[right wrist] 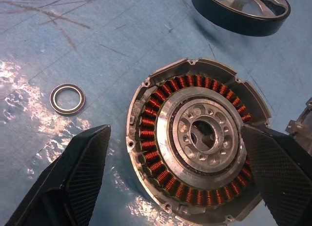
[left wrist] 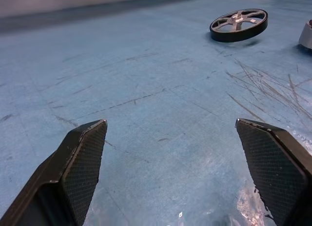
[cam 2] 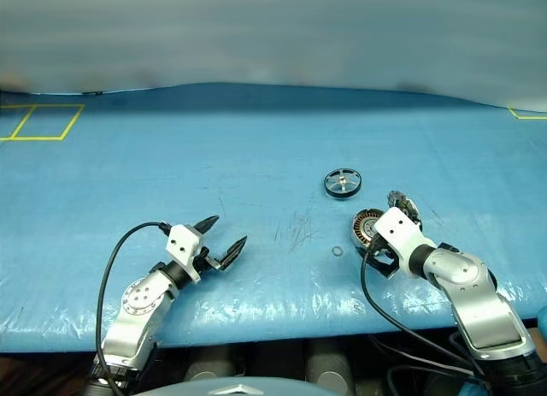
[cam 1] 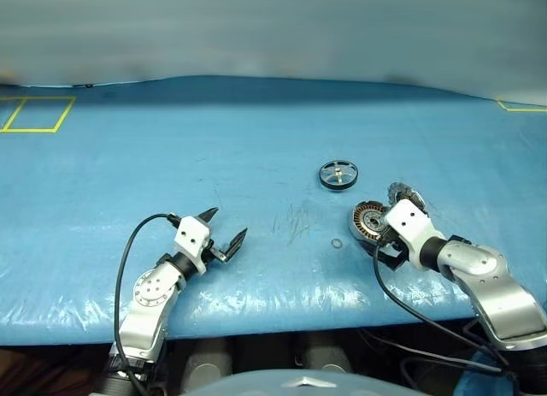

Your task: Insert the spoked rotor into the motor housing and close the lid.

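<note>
Between the right gripper's (right wrist: 175, 179) two black cross-hatched fingers (right wrist: 73, 177), which are standing wide apart and holding nothing, the motor housing (right wrist: 195, 138) is lying face up on the scuffed blue table cover (cam 1: 214, 139): a round silver case with a ring of copper-orange windings around a drilled metal hub. Its near edge is being cut off by the frame. Just beside one finger a small dark-rimmed ring (right wrist: 67, 99) is lying flat. Beyond the housing the spoked rotor (right wrist: 241, 9) is resting apart from it, dark rim and silver spokes, partly cut off. A rough metal part (cam 1: 402, 193) behind the gripper is hard to make out. Well apart, the left gripper (cam 1: 224, 227) is hovering spread wide and empty, the rotor far ahead of it.
</note>
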Robot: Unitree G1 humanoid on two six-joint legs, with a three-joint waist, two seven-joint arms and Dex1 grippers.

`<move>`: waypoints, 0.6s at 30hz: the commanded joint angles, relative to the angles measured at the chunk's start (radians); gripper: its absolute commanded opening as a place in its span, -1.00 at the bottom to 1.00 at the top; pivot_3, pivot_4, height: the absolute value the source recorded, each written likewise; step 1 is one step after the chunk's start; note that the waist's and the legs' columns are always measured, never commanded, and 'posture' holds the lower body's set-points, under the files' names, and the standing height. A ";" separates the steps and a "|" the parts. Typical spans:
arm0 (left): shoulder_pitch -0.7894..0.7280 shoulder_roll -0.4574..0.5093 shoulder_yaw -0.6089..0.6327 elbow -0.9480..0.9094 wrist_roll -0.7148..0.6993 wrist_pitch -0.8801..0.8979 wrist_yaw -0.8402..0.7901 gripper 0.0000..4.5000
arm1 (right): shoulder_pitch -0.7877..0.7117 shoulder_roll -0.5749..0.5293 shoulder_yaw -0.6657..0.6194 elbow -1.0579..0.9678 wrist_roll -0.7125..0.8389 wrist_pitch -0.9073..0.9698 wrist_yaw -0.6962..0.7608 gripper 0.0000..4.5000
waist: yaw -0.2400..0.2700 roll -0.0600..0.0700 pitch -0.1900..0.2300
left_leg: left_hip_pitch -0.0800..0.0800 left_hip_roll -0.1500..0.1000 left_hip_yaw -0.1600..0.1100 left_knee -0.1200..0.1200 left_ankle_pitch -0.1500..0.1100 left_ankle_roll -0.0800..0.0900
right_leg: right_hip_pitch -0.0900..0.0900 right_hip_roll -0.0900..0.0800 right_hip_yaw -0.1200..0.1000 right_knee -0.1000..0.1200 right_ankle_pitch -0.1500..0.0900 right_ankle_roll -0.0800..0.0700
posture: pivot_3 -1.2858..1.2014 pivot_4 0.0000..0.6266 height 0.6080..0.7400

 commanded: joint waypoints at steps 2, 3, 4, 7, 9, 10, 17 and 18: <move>-0.007 -0.002 0.001 -0.009 0.005 -0.013 0.008 1.00 | 0.022 -0.006 -0.005 -0.069 0.001 0.026 0.008 0.99 | 0.000 0.000 0.000 | 0.000 0.000 0.000 0.000 0.000 0.000 | 0.000 0.000 0.000 0.000 0.000 0.000 | 0.03 -0.52 1.00; -0.008 -0.003 -0.001 -0.008 0.006 -0.013 0.008 1.00 | 0.025 -0.005 -0.004 -0.071 -0.001 0.030 0.007 0.99 | 0.000 0.000 0.000 | 0.000 0.000 0.000 0.000 0.000 0.000 | 0.000 0.000 0.000 0.000 0.000 0.000 | 0.03 -0.52 1.00; -0.009 -0.003 -0.002 -0.008 0.006 -0.013 0.008 1.00 | 0.027 -0.006 -0.001 -0.072 -0.005 0.032 0.007 0.99 | 0.000 0.000 0.000 | 0.000 0.000 0.000 0.000 0.000 0.000 | 0.000 0.000 0.000 0.000 0.000 0.000 | 0.03 -0.52 1.00; -0.011 -0.003 -0.004 -0.006 0.008 -0.012 0.006 1.00 | 0.027 -0.009 0.010 -0.074 -0.013 0.037 0.010 0.99 | -0.001 0.000 0.000 | 0.000 0.000 0.000 0.000 0.000 0.000 | 0.000 0.000 0.000 0.000 0.000 0.000 | 0.03 -0.52 1.00; -0.012 -0.002 -0.004 -0.006 0.008 -0.011 0.006 1.00 | 0.022 -0.008 0.019 -0.064 -0.014 0.045 0.014 0.99 | -0.001 0.000 0.000 | 0.000 0.000 0.000 0.001 0.000 0.000 | 0.000 0.000 0.000 0.000 0.000 0.000 | 0.03 -0.52 1.00; -0.013 -0.002 -0.003 -0.006 0.009 -0.010 0.006 1.00 | 0.017 -0.005 0.024 -0.050 -0.018 0.044 0.012 0.99 | -0.001 0.000 0.000 | 0.000 0.000 0.000 0.001 0.000 0.000 | 0.000 0.000 0.000 0.000 0.000 0.000 | 0.03 -0.52 1.00; -0.007 -0.002 -0.002 -0.003 0.011 -0.010 0.010 1.00 | -0.024 -0.007 0.054 0.023 -0.047 0.037 0.018 0.99 | -0.001 0.000 0.000 | 0.000 0.000 0.000 0.001 0.000 0.000 | 0.001 0.000 0.000 0.000 0.000 0.000 | 0.03 -0.52 1.00; -0.006 -0.002 -0.002 -0.003 0.012 -0.010 0.011 1.00 | -0.030 -0.010 0.061 0.033 -0.051 0.040 0.022 0.99 | -0.001 0.000 0.000 | 0.000 0.000 0.000 0.001 0.000 0.000 | 0.001 0.000 0.000 0.000 0.000 0.000 | 0.03 -0.52 1.00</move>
